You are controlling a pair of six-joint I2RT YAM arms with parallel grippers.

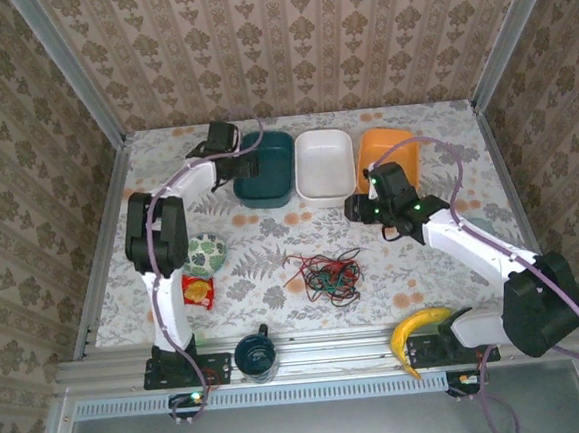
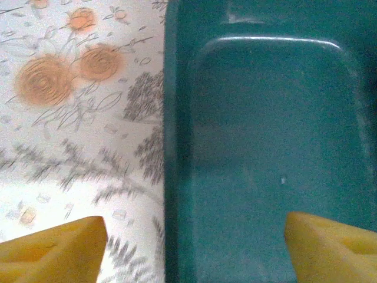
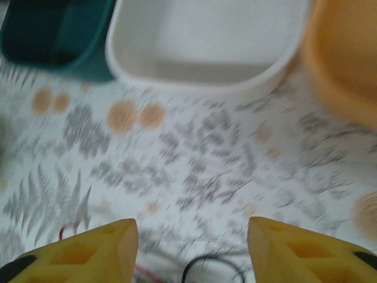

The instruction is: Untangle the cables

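On the left side of the table [image 1: 272, 253], a green leaf-patterned object [image 1: 207, 253] lies just beside the left arm. A red snack packet [image 1: 198, 291] sits just nearer than it. A dark mug [image 1: 255, 355] stands at the near edge.

The left arm reaches to the far side, where the left gripper [image 1: 248, 166] hangs over the left edge of the teal bin [image 1: 266, 173]. In the left wrist view the left gripper [image 2: 194, 253] is released. Its yellow fingers [image 2: 53, 253] stand wide apart, one over the tablecloth and one over the inside of the teal bin [image 2: 265, 147]. The bin's left wall runs between them, and nothing is held.

The cables [image 1: 324, 274] lie in a loose tangle of red, green and black near the middle of the table, nearer than the bins and touched by neither gripper.

A white bin [image 1: 324, 166] sits just right of the teal one, and an orange bin [image 1: 385, 159] just right of that.

The right gripper [image 1: 357, 209] hovers between the white bin and the tangle. In the right wrist view the right gripper [image 3: 191, 253] is also released and holds nothing. A black loop of the cables [image 3: 206, 268] shows at the bottom edge between its fingers [image 3: 82, 253], touching neither.

A banana [image 1: 419, 329] lies at the near right, by the right arm's base.
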